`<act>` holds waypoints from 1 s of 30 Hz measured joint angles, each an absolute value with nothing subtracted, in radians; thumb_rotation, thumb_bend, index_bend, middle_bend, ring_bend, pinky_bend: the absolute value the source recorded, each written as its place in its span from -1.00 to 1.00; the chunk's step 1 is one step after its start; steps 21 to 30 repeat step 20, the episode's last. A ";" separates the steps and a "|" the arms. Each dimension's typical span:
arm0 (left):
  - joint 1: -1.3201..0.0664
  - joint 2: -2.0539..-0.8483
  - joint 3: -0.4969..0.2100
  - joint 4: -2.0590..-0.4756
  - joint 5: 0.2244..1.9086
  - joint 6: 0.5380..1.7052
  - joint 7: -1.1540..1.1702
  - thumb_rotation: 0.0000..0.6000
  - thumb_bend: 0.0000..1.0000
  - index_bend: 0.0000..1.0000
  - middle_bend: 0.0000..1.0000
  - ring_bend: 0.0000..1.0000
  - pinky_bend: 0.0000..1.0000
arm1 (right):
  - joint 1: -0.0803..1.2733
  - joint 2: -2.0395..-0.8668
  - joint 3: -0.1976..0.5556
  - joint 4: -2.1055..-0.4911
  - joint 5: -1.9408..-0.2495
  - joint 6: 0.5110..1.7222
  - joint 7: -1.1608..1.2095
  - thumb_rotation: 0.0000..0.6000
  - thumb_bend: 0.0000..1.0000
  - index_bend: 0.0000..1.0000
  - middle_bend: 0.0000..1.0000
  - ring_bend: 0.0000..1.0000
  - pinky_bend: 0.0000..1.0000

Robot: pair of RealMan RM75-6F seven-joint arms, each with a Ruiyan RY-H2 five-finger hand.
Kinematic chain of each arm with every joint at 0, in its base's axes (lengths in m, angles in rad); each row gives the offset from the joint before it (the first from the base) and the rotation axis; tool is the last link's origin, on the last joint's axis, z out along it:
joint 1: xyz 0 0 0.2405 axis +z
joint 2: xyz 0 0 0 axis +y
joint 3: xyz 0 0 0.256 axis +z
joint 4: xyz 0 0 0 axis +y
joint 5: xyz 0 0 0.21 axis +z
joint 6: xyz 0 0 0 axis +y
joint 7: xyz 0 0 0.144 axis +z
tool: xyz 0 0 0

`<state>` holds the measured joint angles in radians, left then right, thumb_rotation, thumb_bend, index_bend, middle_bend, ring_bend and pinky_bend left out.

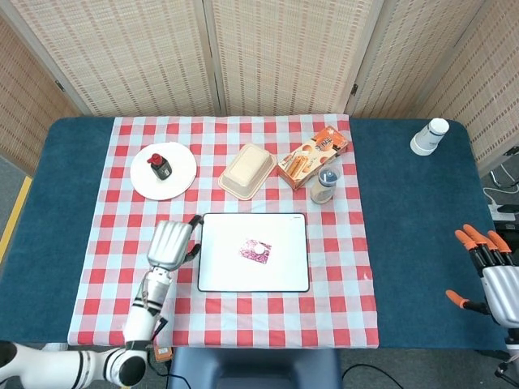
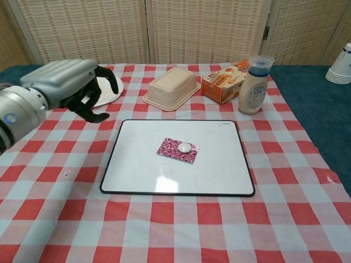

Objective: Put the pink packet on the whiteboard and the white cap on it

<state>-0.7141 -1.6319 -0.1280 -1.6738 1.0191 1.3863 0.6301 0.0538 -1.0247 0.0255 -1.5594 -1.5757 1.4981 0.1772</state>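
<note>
The pink packet (image 1: 255, 250) (image 2: 177, 150) lies flat near the middle of the whiteboard (image 1: 284, 271) (image 2: 219, 170). The small white cap (image 1: 258, 249) (image 2: 185, 147) sits on top of the packet. My left hand (image 1: 170, 245) (image 2: 68, 82) hovers over the checked cloth just left of the board, holding nothing, its fingers loosely curled and apart. My right hand (image 1: 491, 271) with orange fingertips is at the far right edge of the head view, over the blue table, fingers spread and empty.
A white plate (image 1: 182, 174) (image 2: 111, 87) with a small dark bottle (image 1: 160, 167) stands behind my left hand. Behind the board are a beige lidded container (image 1: 246, 170) (image 2: 171, 87), an orange snack box (image 1: 312, 154) (image 2: 224, 83) and a blue-capped bottle (image 1: 324, 186) (image 2: 254, 85). Stacked white cups (image 1: 428, 136) stand far right.
</note>
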 measured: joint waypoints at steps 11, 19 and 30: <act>-0.456 -1.395 0.162 -1.553 1.378 1.453 0.176 1.00 -0.60 -1.00 -1.00 -1.00 -0.98 | 0.052 -1.026 0.030 -1.564 -1.564 1.502 0.165 1.00 -0.89 -0.80 -0.99 -1.00 -0.93; -0.374 -1.367 0.129 -1.489 1.425 1.490 0.057 1.00 -0.60 -1.00 -1.00 -1.00 -1.00 | 0.055 -1.038 0.029 -1.564 -1.562 1.495 0.132 1.00 -0.89 -0.80 -0.99 -1.00 -0.93; -0.372 -1.365 0.124 -1.489 1.426 1.484 0.057 1.00 -0.60 -1.00 -1.00 -1.00 -1.00 | 0.056 -1.041 0.030 -1.564 -1.560 1.493 0.127 1.00 -0.89 -0.80 -0.99 -1.00 -0.93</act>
